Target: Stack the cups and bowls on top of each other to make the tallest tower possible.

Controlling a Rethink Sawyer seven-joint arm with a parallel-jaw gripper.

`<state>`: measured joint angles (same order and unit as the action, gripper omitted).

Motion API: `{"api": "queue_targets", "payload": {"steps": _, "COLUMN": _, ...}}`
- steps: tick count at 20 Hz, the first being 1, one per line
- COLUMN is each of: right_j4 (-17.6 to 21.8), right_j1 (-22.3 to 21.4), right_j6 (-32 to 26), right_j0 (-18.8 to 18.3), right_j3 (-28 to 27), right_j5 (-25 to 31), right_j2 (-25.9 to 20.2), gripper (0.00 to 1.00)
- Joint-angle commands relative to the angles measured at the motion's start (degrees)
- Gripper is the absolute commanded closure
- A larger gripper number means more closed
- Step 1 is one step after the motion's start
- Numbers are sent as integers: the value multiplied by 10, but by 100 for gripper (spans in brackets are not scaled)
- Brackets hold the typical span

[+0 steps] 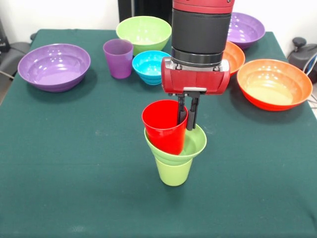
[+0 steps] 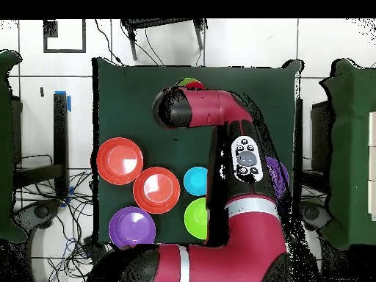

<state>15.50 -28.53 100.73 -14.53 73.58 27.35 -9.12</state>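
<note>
Nearest me, a lime-green cup (image 1: 173, 171) holds a small green bowl (image 1: 195, 142), with the red cup (image 1: 163, 127) tilted inside it. The gripper (image 1: 186, 125) pinches the red cup's rim. Beyond stand a blue bowl (image 1: 150, 66) and a purple cup (image 1: 118, 58).

No readable text anywhere, no labels on cups or bowls, no brand on the arm, no numbers, no signs
</note>
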Motion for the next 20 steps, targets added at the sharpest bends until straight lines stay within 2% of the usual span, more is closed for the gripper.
{"api": "queue_targets", "payload": {"steps": 1, "right_j4": 16, "right_j1": 17, "right_j6": 11, "right_j0": 6, "right_j3": 31, "right_j5": -25, "right_j2": -46, "gripper": 100}}
{"api": "queue_targets", "payload": {"steps": 20, "right_j4": 12, "right_j1": 22, "right_j6": 19, "right_j0": 11, "right_j3": 25, "right_j5": -23, "right_j2": -42, "gripper": 100}}
